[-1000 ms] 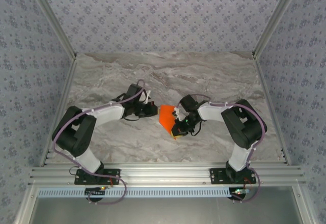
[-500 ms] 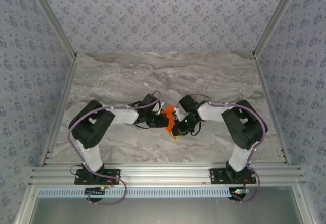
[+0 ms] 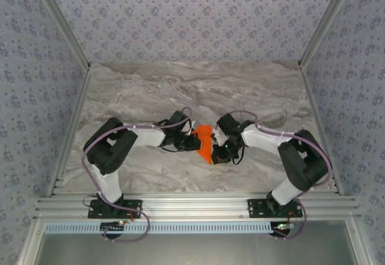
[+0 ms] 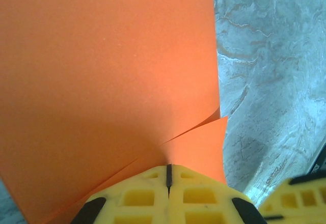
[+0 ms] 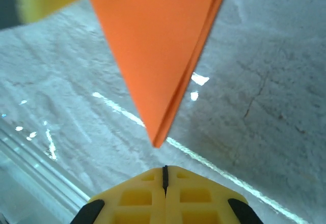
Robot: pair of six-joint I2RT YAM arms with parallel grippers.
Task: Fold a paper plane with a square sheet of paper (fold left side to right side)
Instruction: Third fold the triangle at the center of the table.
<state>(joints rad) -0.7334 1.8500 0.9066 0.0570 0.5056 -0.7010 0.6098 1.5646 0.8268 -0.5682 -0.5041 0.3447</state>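
Though folded, paper [image 3: 205, 143] btwn 2 tools [image 3: 195, 141] [image 3: 216, 152]

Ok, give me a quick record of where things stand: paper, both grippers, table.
paper: orange paper, folded in layers, pointed tip toward the near edge, between the two arms
left gripper: shut on the orange paper's edge
right gripper: shut, holding nothing; the paper's tip sits just ahead of it, not touching
table: marble-patterned top
fold state: no longer a flat square; stacked layers show along the edge in the right wrist view
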